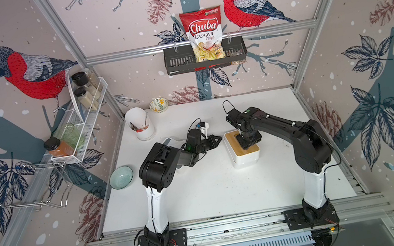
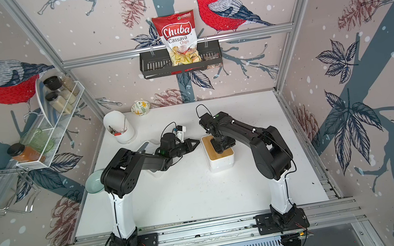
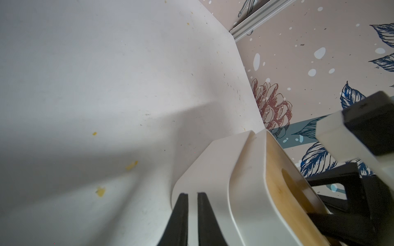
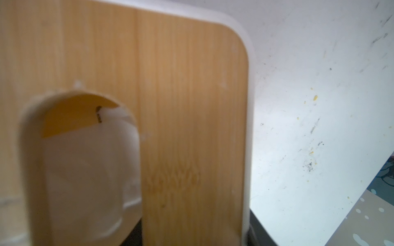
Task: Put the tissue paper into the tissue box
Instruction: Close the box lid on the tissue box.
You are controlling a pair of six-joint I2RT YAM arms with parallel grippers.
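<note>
While the right gripper point(image 1: 249, 140) hangs straight down over the tissue box point(image 1: 247, 160), its tip at the oval slot point(image 4: 70, 115) in the bamboo lid point(image 4: 187, 106), the job looks close to done. The right wrist view shows white tissue paper point(image 4: 85, 170) inside the box, below the slot's rim, with none draped over the lid. The right fingers are about half open, most likely stopped by the side of the lid between them, though they are hidden against the lid in both top views and blurred in the wrist view. The left gripper point(image 3: 192, 197) sits just beside the box's side wall, its fingers point(image 3: 181, 217) all but closed, with only a sliver of gap and nothing between them. No loose tissue shows on the counter point(image 1: 214, 187) around the box. What is left, by my reading, is for the right arm to release anything it holds and lift clear of the slot.
</note>
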